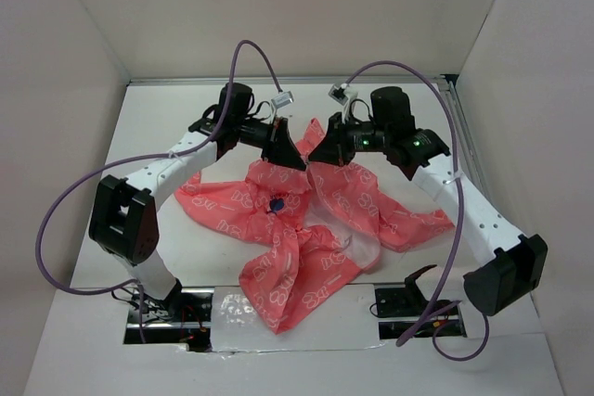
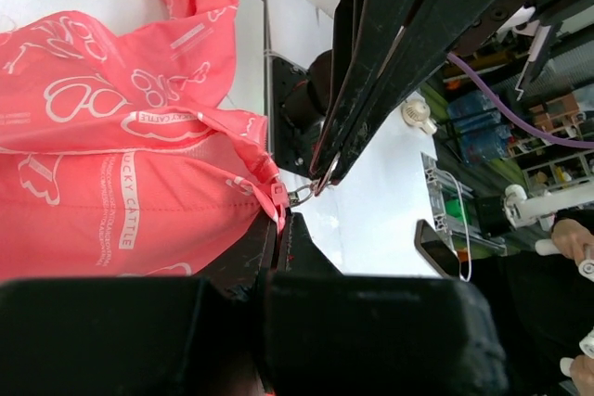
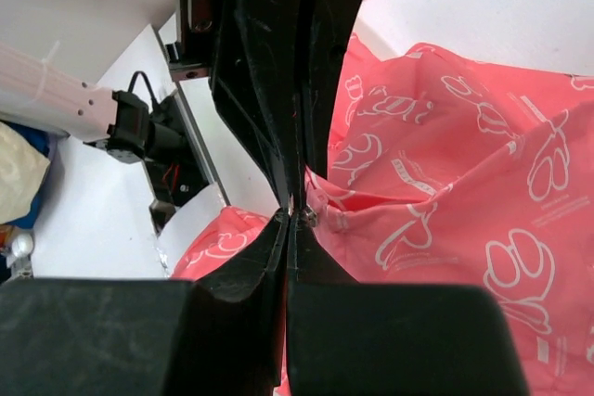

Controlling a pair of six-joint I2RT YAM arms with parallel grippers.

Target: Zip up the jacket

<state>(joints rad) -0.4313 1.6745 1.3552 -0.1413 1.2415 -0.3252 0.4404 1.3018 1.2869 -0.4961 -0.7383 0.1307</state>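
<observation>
The coral-pink jacket (image 1: 297, 257) with white outline print lies crumpled in the middle of the table, its dark blue chest mark (image 1: 276, 203) facing up. Both grippers meet at its far edge. My left gripper (image 1: 294, 162) is shut on the jacket's edge (image 2: 276, 215) just below the zipper slider (image 2: 279, 194). My right gripper (image 1: 316, 155) is shut on the metal zipper pull (image 2: 313, 190), tip to tip with the left fingers. In the right wrist view the jacket (image 3: 464, 210) hangs beside my shut right gripper (image 3: 294, 218), with the metal zipper piece (image 3: 310, 218) at its tips.
White walls enclose the table (image 1: 158, 127) on three sides. Purple cables (image 1: 243, 48) loop over both arms. A small dark curved piece (image 1: 419, 275) lies near the right arm's base. The jacket's near part reaches the taped front edge (image 1: 278, 345).
</observation>
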